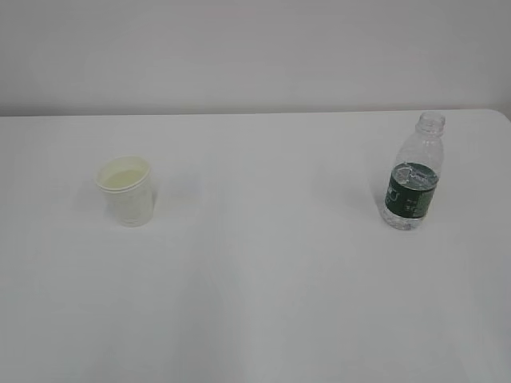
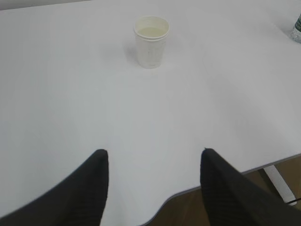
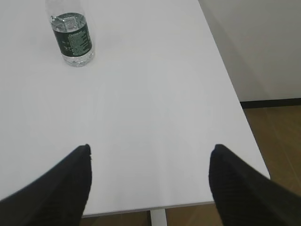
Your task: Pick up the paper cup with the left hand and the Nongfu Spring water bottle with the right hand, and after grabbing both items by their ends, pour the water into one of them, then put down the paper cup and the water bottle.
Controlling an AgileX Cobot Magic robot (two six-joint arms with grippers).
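Where wall meets white table (image 1: 255, 303), brown floor (image 3: 277, 141).

White paper cup (image 1: 125, 190) upright left; capless water bottle (image 1: 413, 176) upright right.

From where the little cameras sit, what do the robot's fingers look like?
Only the fingers show. The left gripper has two black, matte fingers that taper to rounded tips. The right gripper looks the same, with two black tapered fingers. No arms appear in any view.
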